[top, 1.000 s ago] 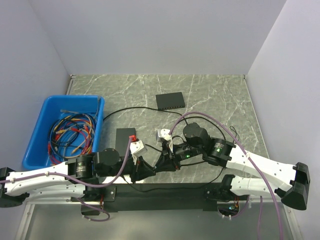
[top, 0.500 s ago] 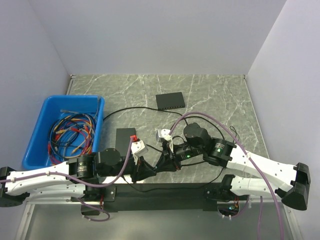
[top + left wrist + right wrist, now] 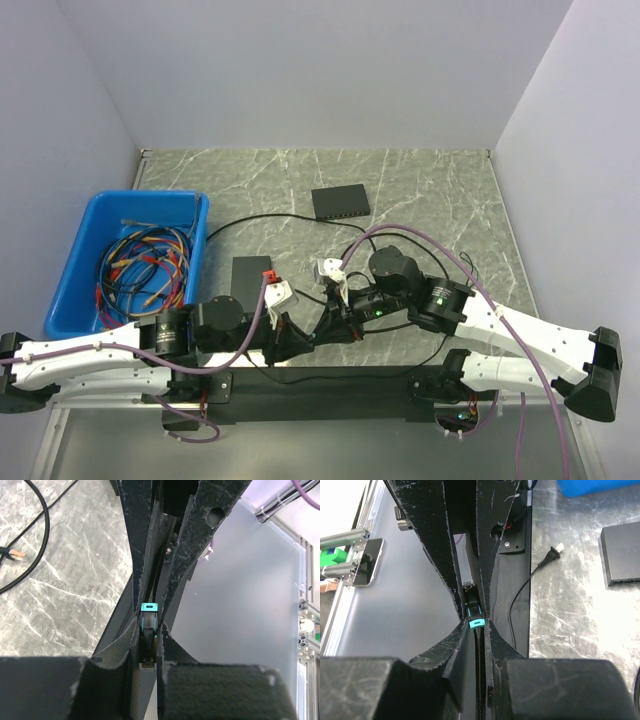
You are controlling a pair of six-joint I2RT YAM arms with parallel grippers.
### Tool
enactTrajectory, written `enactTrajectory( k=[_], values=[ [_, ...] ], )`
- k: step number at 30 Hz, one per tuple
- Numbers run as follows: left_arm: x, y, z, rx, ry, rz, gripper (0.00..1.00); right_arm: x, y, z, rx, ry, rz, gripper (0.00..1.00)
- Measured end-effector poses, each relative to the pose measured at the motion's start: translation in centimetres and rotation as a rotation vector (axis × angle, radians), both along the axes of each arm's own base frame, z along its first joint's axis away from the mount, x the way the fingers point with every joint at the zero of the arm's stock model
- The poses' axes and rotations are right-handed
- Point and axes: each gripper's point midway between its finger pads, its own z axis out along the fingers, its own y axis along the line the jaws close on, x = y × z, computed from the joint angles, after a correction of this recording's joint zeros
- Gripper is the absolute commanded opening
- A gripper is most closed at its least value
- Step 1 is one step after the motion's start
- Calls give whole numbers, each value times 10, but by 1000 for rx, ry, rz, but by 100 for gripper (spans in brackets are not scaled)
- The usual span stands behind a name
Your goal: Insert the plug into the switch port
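The plug is a small dark connector with a teal collar on a thin black braided cable. It is held in the air over the table's near edge, between my two grippers, which meet tip to tip. My left gripper is shut on the plug body. My right gripper is shut on the cable just behind the teal collar. The switch, a small black box, lies far back at centre; its ports are too small to make out.
A larger flat black slab lies left of centre and also shows in the right wrist view. A blue bin holding a multicoloured wire bundle stands at the left. A loose black cable with a pronged end crosses the table.
Both grippers have barely moved, still joined at the plug. Nothing else has moved.
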Motion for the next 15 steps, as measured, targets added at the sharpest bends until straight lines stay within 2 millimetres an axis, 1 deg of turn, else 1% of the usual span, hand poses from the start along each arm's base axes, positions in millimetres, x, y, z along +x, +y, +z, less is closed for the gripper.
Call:
enactTrajectory(
  k=[1,2,3,4,6,7,9,12,15],
  values=[
    [0,0,-1,5,1,2,22,0,0,-1,-1,0,-2,0],
    [1,0,-2,12,1,9,35,1,-1,-2,-3,0,-7,0],
    [4,0,-3,19,-2,22,49,2,-1,-3,-5,1,-18,0],
    [9,2,-6,34,-4,54,69,2,-2,-3,-5,3,-28,0],
    [22,6,-12,59,-6,138,80,9,-1,-3,-3,-8,-74,0],
    [29,9,-12,63,-10,180,87,13,0,-4,-7,-11,-106,0],
    [40,14,-10,56,-20,247,93,26,1,-7,-25,-13,-185,0],
    [53,23,-1,28,-38,334,95,44,6,-18,-63,-7,-284,0],
    [65,31,4,12,-46,418,95,60,9,-42,-130,12,-372,0]
  ],
)
